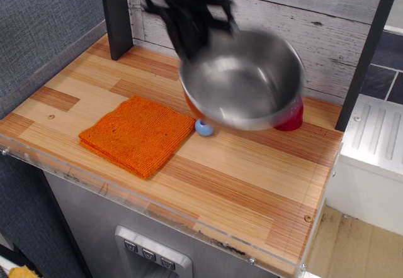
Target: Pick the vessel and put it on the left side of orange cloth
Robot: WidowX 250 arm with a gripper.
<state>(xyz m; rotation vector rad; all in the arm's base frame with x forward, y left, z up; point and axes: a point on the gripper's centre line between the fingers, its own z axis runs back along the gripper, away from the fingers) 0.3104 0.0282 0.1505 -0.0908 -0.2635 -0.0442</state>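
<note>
The vessel (242, 80) is held in the air above the back of the counter (239, 177), gripped at its left rim by the gripper (192, 42), whose jaws are clamped on that rim; both are motion-blurred. The orange cloth (137, 134) lies flat on the counter to the lower left, well apart from the vessel. A light-blue handle (203, 127) shows just beside the cloth's right corner, and a dark red object (293, 119) is mostly hidden behind the vessel.

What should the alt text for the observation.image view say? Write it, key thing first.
A black gripper holds a steel bowl by its rim, lifted above a wooden counter. An orange cloth lies to the left.
</note>
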